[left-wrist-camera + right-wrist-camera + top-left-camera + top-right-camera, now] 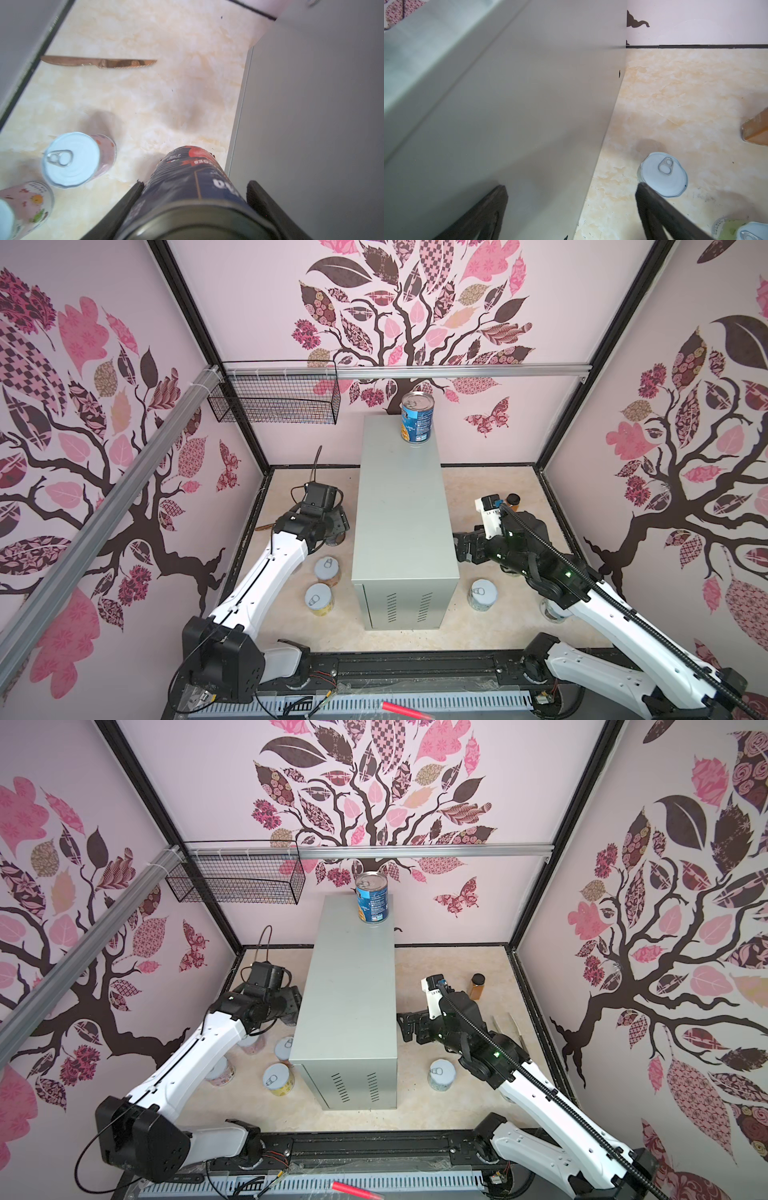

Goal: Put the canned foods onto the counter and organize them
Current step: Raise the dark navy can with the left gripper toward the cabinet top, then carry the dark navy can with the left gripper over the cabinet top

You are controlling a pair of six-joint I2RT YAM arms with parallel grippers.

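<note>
- Your left gripper (195,183) clamps the dark tall can (187,172), low beside the counter (399,497); lift it straight, clearing the top edge.
- Set it beside the blue can (417,418).
- Your right gripper (571,186) stands spread, empty.

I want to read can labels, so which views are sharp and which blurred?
In a top view the blue can on the cabinet is sharp; in the left wrist view the dark can blurs toward its near rim; in the right wrist view the fingers are soft.
</note>
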